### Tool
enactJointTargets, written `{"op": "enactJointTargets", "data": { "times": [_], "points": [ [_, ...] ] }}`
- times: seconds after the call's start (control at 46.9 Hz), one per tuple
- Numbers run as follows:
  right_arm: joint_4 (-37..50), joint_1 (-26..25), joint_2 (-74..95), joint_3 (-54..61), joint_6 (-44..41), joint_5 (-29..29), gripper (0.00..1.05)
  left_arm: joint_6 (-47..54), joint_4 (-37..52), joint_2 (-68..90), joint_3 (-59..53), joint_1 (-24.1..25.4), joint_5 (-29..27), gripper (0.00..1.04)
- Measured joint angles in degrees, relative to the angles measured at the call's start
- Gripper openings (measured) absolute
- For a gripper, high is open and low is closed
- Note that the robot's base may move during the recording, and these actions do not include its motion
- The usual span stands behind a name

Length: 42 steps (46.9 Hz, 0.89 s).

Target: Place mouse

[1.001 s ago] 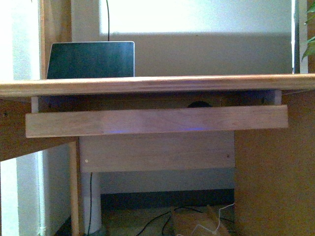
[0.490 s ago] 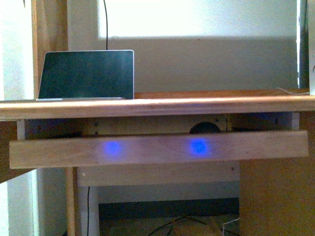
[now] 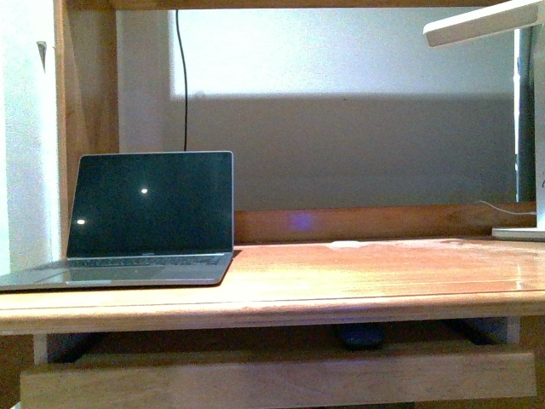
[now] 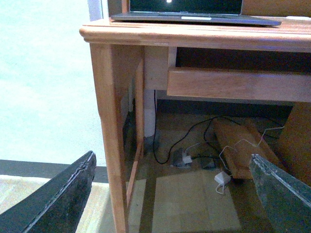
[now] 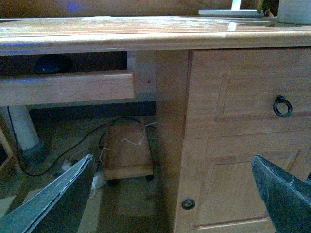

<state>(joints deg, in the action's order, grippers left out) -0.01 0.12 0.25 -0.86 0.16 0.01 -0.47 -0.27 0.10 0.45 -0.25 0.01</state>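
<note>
The mouse (image 3: 362, 335) is a dark rounded shape on the pull-out keyboard tray (image 3: 272, 375) under the desk top (image 3: 366, 277), mostly hidden by the desk edge. The right wrist view shows the mouse (image 5: 51, 63) in shadow behind the tray front (image 5: 68, 87). My left gripper (image 4: 170, 194) is open at about desk-top height, in front of the desk's left leg (image 4: 109, 136), with nothing between its fingers. My right gripper (image 5: 175, 194) is open and empty, at about desk-top height in front of the desk. Neither gripper shows in the front view.
An open laptop (image 3: 149, 213) sits on the desk's left side. A white lamp (image 3: 477, 21) and its base (image 3: 519, 232) stand at the right. A drawer with a ring handle (image 5: 282, 106) is above the door. Cables (image 4: 194, 155) and a low wooden trolley (image 5: 127, 150) lie under the desk.
The front view has risen from below the desk edge to above the desk top, so the laptop and the top's surface now show. The blue spots on the tray front are gone.
</note>
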Motion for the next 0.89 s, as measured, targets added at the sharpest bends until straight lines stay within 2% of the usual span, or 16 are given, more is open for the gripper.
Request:
{"op": "enactJointTargets", "data": {
  "times": [0.405, 0.511, 0.575, 0.66, 0.788, 0.895],
  "points": [
    [-0.02, 0.00, 0.00, 0.00, 0.00, -0.02, 0.97, 0.00, 0.00, 0.00, 0.00, 0.00, 0.00, 0.97],
    [-0.02, 0.00, 0.00, 0.00, 0.00, -0.02, 0.97, -6.82, -7.89, 5.68, 3.34, -0.68, 1.64, 0.97],
    [-0.02, 0.00, 0.00, 0.00, 0.00, -0.02, 0.97, -9.64, -8.33, 11.13, 4.42, -0.50, 4.02, 0.97],
    [-0.02, 0.00, 0.00, 0.00, 0.00, -0.02, 0.97, -8.52, -5.33, 19.23, 6.21, 0.50, 7.89, 0.97],
    [-0.02, 0.00, 0.00, 0.00, 0.00, -0.02, 0.97, 0.98, 2.38, 34.51, 11.43, 3.21, 16.41, 0.97],
    [-0.02, 0.00, 0.00, 0.00, 0.00, -0.02, 0.97, 10.67, 7.98, 45.00, 15.80, 5.03, 20.15, 0.97]
  ]
}}
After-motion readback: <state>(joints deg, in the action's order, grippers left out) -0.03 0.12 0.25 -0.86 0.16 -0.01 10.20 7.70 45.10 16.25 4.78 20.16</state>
